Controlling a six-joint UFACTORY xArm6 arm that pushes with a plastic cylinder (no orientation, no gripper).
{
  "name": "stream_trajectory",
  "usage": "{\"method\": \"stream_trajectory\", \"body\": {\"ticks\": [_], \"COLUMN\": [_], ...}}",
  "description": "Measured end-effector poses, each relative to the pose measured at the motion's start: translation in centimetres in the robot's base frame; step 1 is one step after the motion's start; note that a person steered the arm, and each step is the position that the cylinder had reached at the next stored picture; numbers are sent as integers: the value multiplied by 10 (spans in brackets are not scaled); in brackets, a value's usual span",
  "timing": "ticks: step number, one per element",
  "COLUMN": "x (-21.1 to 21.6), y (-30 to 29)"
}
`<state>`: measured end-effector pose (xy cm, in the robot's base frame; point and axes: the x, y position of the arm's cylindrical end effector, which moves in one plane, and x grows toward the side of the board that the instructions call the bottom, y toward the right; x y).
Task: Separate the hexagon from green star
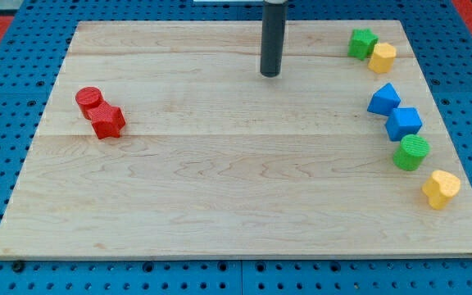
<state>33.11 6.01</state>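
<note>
With no pincer showing, I am holding my tip point(270, 74) well left of the green star point(362, 43), which is touching the yellow hexagon point(382, 58).

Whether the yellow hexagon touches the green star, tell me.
Touching. The camera view shows the yellow hexagon pressed against the green star at the view's top right, no board visible between them.

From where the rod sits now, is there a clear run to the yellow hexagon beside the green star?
Probably yes. My tip stands left of the pair with bare board between, though the green star touches the yellow hexagon on its near side.
</note>
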Motion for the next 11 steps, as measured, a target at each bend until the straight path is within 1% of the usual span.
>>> {"method": "stream_trajectory", "body": {"ticks": [3,4,5,6,7,8,9,10,11], "x": [-4,-16,-49,-72,-71,-48,-38,-38,-22], "y": [218,264,270,253,198,149,145,171,158]}}
